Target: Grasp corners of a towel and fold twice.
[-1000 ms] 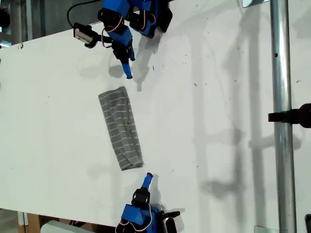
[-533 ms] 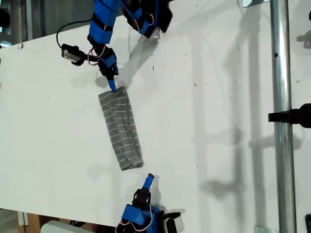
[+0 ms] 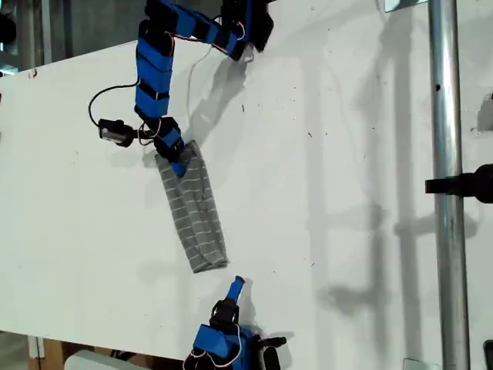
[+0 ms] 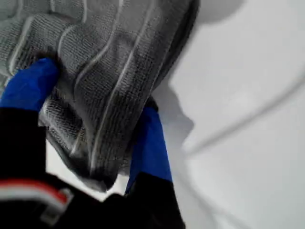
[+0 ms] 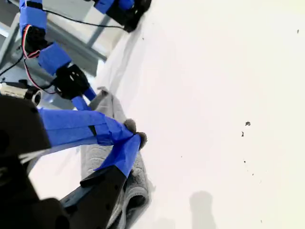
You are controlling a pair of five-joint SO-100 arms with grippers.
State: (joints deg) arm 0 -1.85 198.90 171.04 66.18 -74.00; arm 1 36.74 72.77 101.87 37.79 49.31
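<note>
The towel (image 3: 197, 217) lies on the white table as a narrow grey striped strip, folded lengthwise and running from the upper middle toward the bottom of the exterior view. My first gripper (image 3: 179, 164) is down on its upper end. In the first wrist view its two blue fingers (image 4: 29, 86) stand on either side of the bunched towel (image 4: 119, 57), still open but closing on that end. My second gripper (image 3: 236, 286) rests just below the strip's lower end, apart from it. Its jaws are shut with nothing in them (image 5: 134, 140), and the towel (image 5: 108, 107) lies just behind them.
A metal pole (image 3: 443, 154) with a black clamp (image 3: 466, 185) runs down the exterior view's right. Both arm bases sit at the table's edges: one at the top (image 3: 243, 27), one at the bottom (image 3: 219, 343). A cabled wrist camera (image 3: 114, 132) hangs beside the first arm.
The first arm has swung from the exterior view's top down onto the towel's upper end and is closing on it. The second arm and the rest of the towel have stayed put.
</note>
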